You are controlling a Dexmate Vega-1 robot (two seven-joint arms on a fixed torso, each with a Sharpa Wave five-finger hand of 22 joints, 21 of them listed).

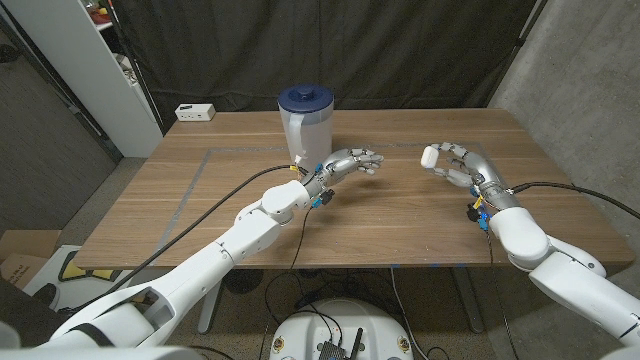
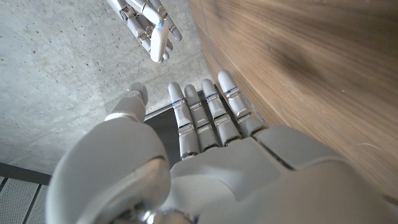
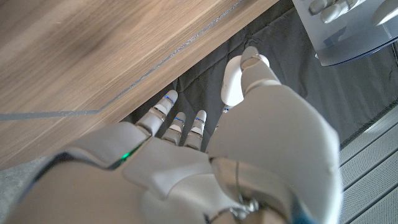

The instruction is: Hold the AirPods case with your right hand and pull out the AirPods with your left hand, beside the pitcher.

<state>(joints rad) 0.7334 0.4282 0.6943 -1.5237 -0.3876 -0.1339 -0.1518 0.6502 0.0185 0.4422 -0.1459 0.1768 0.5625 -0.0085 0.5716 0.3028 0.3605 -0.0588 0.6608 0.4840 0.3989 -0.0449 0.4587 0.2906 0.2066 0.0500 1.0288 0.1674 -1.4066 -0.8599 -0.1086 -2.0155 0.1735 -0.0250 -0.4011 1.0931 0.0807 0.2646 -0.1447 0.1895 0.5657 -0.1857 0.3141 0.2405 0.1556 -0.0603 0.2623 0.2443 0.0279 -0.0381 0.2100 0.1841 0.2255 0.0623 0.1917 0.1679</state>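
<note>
Right hand raised above the worktop, clamped on the white case with thumb and fingers; the case faces across toward the left hand, presumably so its opening can be reached. Lid state too small to tell. Left hand hovers with its fingers apart and extended, holding nothing, well short of the case. The pitcher stands just behind the left hand.

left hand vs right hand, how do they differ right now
The right hand holds the white AirPods case; the left hand holds nothing, its fingers straight and apart. The left hand is beside the pitcher; the right hand is farther off. Both are raised above the table, facing each other.
</note>
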